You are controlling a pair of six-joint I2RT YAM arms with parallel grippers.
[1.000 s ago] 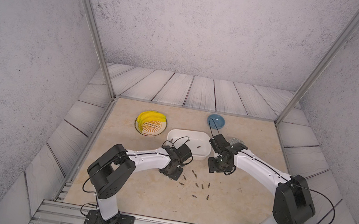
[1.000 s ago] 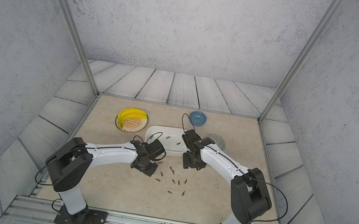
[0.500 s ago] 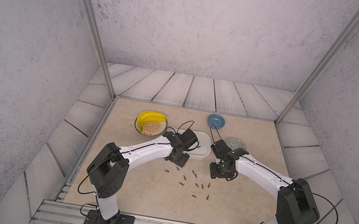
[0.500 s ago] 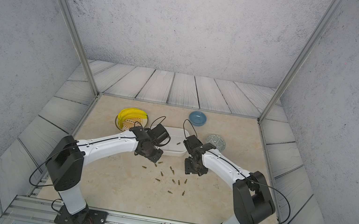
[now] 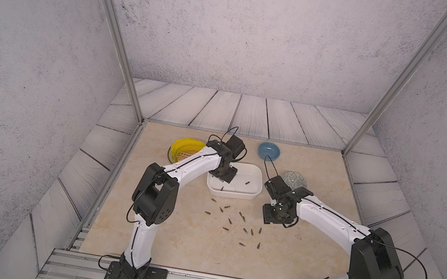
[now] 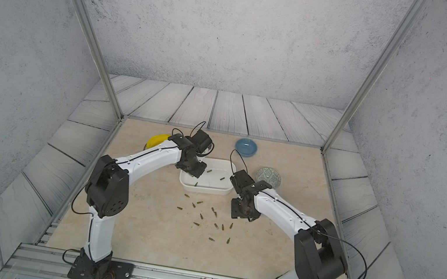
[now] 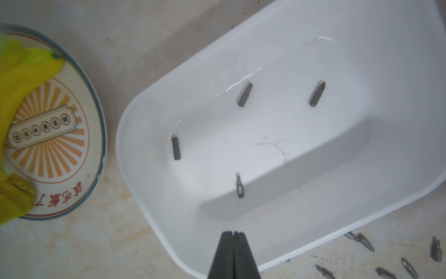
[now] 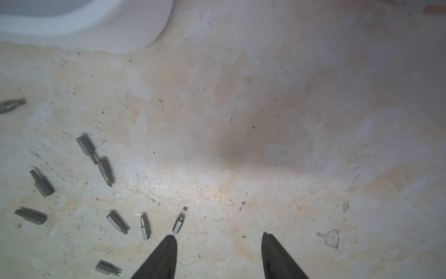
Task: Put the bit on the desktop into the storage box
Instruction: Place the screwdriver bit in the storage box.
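L tool [image 7: 233, 233] pinched closed over storage box [image 7: 154, 212], looks empty. R tool [image 8: 218, 238] wide; in a top view, bits [image 6: 222, 226] at its 7 o'clock, so closing now prob. misses.

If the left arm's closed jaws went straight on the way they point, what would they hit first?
The left gripper points down into the storage box. It would most likely meet the box's white floor, close to one bit lying there. Depth is unclear.

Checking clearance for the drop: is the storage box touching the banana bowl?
Apart. The left wrist view shows bare desktop between the storage box rim and the banana bowl rim.
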